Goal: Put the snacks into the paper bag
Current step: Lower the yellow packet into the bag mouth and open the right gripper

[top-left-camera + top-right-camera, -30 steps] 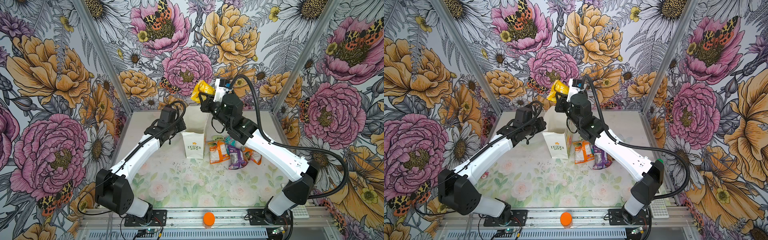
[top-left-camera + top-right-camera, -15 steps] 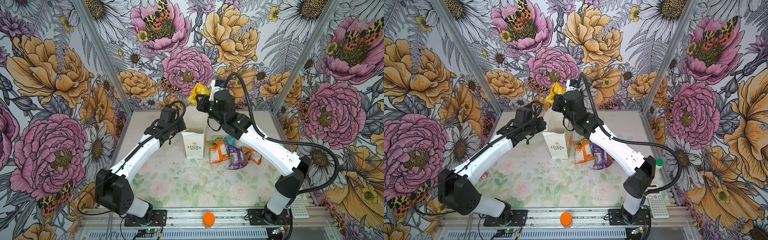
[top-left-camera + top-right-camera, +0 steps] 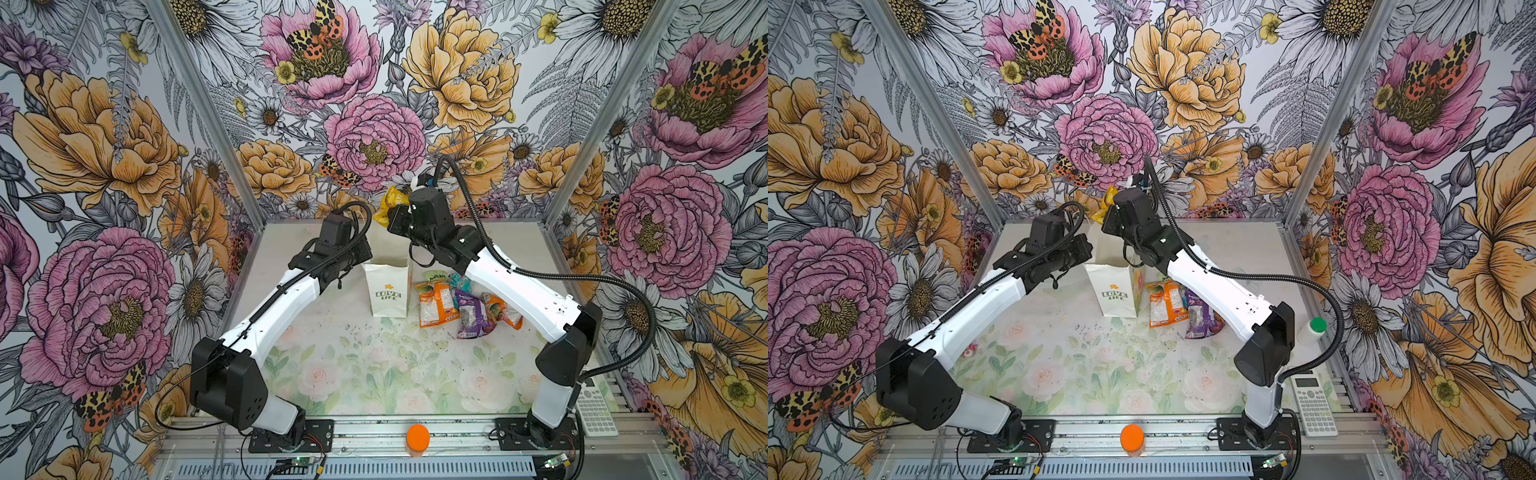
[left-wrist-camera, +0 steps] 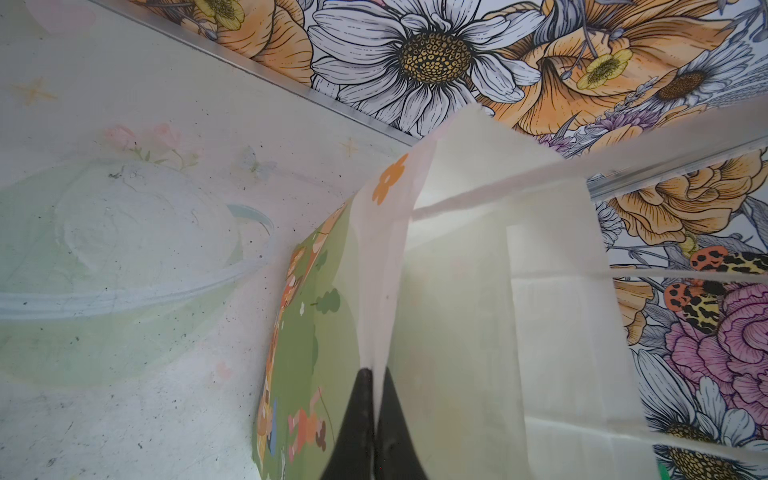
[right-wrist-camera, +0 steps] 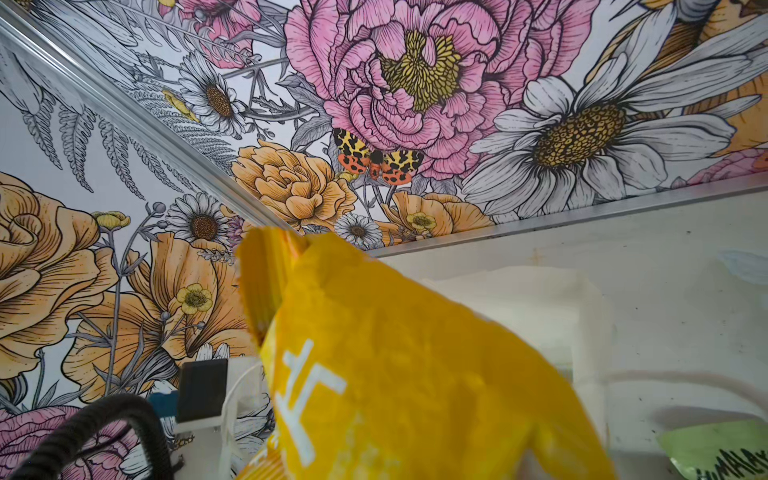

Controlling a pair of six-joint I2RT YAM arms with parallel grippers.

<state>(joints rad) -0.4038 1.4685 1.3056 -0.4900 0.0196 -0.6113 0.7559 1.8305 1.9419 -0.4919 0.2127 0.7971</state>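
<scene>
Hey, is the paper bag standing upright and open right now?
Upright and open: the paper bag stands on its base, and the left gripper pinches its rim, with the mouth spread.

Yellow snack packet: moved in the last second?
Yes, the yellow snack packet has come down and left in a top view, toward the paper bag.

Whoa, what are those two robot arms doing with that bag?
They are packing snacks. The left gripper pinches the rim of the paper bag, which stands open. The right gripper holds a yellow snack packet up over the bag, not yet dropped in. Other packets lie on the table beside the bag.
</scene>
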